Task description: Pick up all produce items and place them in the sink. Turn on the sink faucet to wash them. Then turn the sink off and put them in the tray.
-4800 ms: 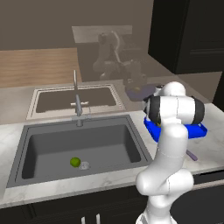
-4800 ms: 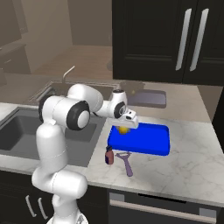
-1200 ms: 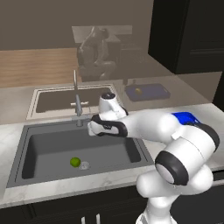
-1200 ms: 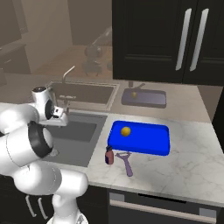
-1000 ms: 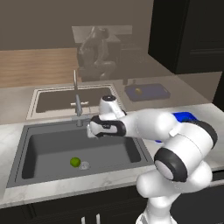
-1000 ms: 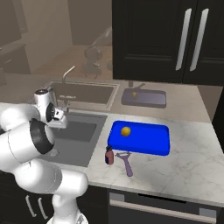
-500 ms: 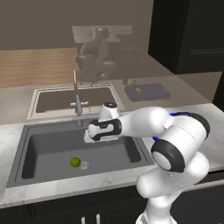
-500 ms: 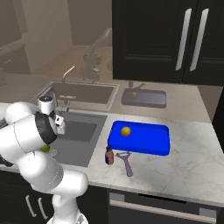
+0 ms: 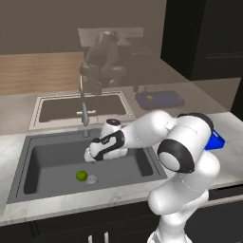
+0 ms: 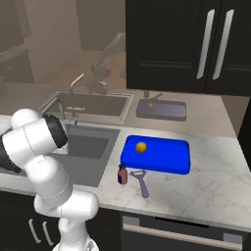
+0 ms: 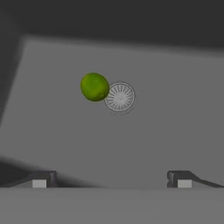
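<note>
Green fruit (image 9: 81, 175) lies on the floor of the sink (image 9: 47, 156), just beside the round drain (image 9: 92, 179) and touching or almost touching it. The yellow-orange fruit (image 10: 141, 147) is in the blue tray (image 10: 171, 159) on the marble worktop (image 10: 211, 186), to the right of the sink — so one of the two produce items looks finished, and the other is not yet.

From how things lie, I judge the task to be in its last part: the faucet (image 9: 83, 102) shows no water running, one fruit sits in the tray, and only the green one waits in the basin. Whether the washing was really done, the pictures cannot tell.

White arm reaches over the sink, and the claw (image 11: 111, 179) hangs above the basin floor with its jaws spread wide apart and nothing between them. In the hand view the green fruit is ahead of the fingertips (image 11: 40, 180) and a little to the left, well apart from them.

What is left, as I judge: go down to the green fruit, close on it, lift it out and carry it right to the tray. A small purple utensil (image 10: 142, 182) and a little dark bottle (image 10: 122, 174) lie on the worktop just in front of the tray — they are not part of the job.
</note>
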